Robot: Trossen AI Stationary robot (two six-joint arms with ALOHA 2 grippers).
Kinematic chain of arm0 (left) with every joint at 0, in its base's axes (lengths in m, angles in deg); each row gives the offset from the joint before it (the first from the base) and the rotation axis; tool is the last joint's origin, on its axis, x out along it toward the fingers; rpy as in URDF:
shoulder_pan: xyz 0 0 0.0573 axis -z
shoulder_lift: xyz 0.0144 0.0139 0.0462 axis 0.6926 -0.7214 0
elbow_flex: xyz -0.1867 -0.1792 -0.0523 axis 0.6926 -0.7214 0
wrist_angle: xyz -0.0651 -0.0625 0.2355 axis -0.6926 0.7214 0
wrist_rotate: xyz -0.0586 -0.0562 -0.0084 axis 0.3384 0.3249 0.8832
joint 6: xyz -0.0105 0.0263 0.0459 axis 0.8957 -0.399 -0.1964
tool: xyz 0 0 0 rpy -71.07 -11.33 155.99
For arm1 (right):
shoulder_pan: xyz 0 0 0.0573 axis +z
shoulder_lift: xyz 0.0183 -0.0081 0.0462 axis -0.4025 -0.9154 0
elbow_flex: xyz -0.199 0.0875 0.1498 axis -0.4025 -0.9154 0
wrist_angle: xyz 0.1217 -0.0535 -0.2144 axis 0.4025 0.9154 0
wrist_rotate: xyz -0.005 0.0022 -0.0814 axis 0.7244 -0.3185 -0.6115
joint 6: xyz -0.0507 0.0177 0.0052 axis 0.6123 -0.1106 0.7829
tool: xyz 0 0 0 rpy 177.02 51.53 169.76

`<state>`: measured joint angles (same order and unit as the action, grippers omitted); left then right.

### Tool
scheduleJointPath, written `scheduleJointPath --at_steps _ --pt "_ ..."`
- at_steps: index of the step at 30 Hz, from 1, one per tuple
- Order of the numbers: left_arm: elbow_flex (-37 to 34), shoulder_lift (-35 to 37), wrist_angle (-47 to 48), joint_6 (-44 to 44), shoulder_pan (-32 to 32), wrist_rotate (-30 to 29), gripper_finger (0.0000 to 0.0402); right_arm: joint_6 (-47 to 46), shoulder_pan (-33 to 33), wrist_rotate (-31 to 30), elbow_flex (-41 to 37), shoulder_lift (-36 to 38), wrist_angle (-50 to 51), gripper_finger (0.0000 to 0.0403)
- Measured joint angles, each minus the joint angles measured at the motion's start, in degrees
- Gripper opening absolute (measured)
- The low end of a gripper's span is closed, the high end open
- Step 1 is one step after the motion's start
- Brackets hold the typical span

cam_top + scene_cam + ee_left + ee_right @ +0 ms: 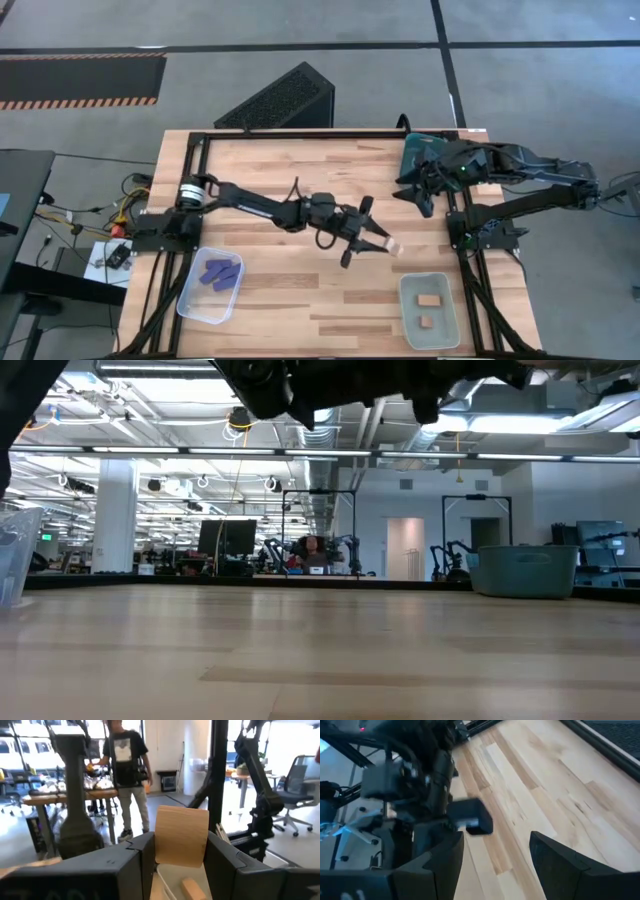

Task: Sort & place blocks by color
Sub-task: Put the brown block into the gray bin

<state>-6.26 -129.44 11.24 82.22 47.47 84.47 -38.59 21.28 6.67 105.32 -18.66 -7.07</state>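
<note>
The left gripper [378,243] is seen over the middle of the wooden table [300,170], its arm reaching in from the left edge; a tan wooden block [181,836] is pinched between its two fingers [142,852], partly closed on it, block upright and lifted clear of the tabletop. In the high view the same tan block [395,244] shows at the fingertips, between the two near bins. Several dark blue-purple bars [219,273] are lying in the clear bin [190,300] at the near left side. Two tan pieces [428,308] are lying in the clear bin [408,318] at the near right side, apart from each other. A teal bin [411,150] is at the far right corner, mostly covered by the right arm. The right gripper [424,196] is parked at the far right edge beside that bin, fingers [560,860] spread wide, nothing between them. A person [124,775] is standing in the room beyond the table, seen in the left wrist view. The teal bin [523,571] is also seen in the low view, at the right.
</note>
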Motion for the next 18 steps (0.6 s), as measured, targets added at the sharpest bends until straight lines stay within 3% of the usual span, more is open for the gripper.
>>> scheduleJointPath --at_steps 8,18 --pt "6.14 -7.88 0.04 -0.13 2.47 -3.49 0.011 -0.04 0.15 0.38 0.0 0.67 3.41 0.0249" --pt "19.87 -17.85 1.01 1.64 4.35 -2.95 0.0109 -1.61 0.17 0.38 0.0 0.87 3.56 0.0249"
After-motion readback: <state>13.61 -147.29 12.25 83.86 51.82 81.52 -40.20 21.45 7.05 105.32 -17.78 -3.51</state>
